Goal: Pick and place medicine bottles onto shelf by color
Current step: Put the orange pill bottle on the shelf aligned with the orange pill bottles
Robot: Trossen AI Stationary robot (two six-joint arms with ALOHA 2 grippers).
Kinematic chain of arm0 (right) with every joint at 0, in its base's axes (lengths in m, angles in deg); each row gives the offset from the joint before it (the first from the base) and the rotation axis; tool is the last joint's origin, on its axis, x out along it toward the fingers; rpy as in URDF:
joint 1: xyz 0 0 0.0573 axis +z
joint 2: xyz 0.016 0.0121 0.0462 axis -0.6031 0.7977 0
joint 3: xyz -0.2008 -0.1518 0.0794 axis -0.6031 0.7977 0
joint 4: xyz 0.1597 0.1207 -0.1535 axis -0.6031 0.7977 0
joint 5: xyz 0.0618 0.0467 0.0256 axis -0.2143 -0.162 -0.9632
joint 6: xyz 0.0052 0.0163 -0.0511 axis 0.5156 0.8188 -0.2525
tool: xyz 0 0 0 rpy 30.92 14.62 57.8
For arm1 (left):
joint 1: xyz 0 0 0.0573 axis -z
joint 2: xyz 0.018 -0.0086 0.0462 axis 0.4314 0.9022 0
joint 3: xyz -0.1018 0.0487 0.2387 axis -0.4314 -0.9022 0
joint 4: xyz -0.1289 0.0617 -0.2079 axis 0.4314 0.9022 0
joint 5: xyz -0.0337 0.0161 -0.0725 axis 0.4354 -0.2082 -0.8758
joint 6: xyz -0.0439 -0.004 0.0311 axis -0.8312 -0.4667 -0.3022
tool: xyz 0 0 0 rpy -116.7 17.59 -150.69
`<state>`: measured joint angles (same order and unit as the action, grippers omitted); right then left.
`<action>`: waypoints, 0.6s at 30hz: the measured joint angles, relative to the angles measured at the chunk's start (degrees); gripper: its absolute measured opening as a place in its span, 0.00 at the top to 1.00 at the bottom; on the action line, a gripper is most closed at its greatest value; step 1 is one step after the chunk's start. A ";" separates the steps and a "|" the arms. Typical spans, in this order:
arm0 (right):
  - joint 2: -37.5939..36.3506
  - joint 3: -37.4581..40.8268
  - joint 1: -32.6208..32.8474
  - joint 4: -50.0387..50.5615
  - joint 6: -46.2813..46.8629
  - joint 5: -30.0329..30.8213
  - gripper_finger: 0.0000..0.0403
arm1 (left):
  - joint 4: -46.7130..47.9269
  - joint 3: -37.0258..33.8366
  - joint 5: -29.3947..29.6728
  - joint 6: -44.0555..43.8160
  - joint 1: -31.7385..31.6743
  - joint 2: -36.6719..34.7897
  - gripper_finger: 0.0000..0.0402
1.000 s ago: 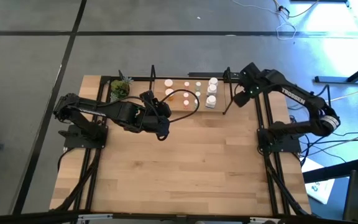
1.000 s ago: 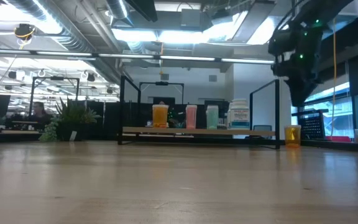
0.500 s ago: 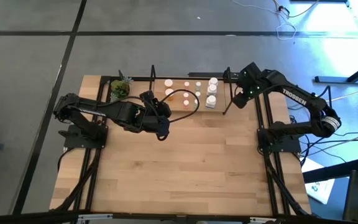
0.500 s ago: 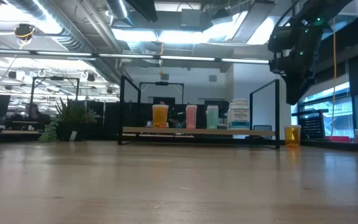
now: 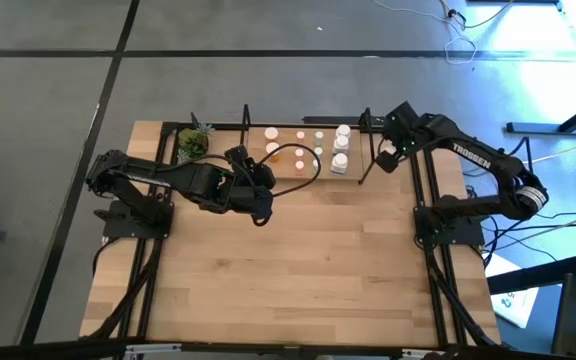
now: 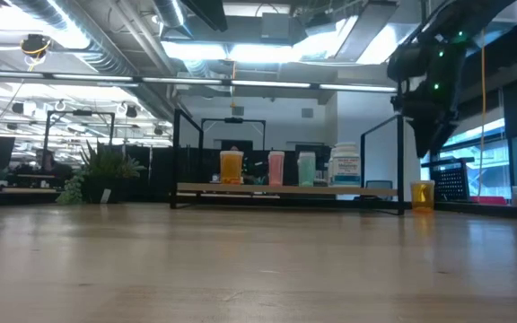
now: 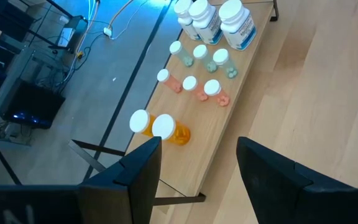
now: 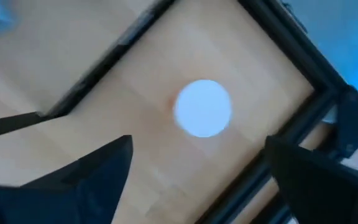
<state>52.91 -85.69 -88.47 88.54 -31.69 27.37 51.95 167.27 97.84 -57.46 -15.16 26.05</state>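
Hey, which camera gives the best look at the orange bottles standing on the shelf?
The left wrist view: the two orange bottles stand upright on the shelf, bodies and white caps clear. The high view shows mainly their white caps. The low view shows one orange bottle side-on. The right wrist view misses them.

Right gripper has spread its fingers over the last second: the jaws now stand wide, one dark finger on each side of the white cap of the orange bottle, which sits directly below and between them, untouched. In the low view that gripper has stayed at about the same height and tilted a little above the orange bottle standing on the table beside the shelf end. In the high view the right arm's head has barely moved.
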 joint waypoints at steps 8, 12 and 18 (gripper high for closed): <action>6.78 0.65 -1.29 -3.26 -1.78 -1.36 0.09 | -0.01 0.00 0.00 0.00 0.01 0.00 0.50; 9.88 0.65 -1.29 -3.92 -2.40 -0.94 0.09 | -0.01 0.02 0.00 0.00 0.01 0.00 0.50; 12.57 0.67 -1.29 -6.32 -3.51 1.72 0.09 | -0.01 0.02 0.00 0.01 0.01 0.00 0.50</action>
<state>65.48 -85.02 -89.75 82.22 -35.20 29.09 51.94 167.29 97.84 -57.44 -15.14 26.05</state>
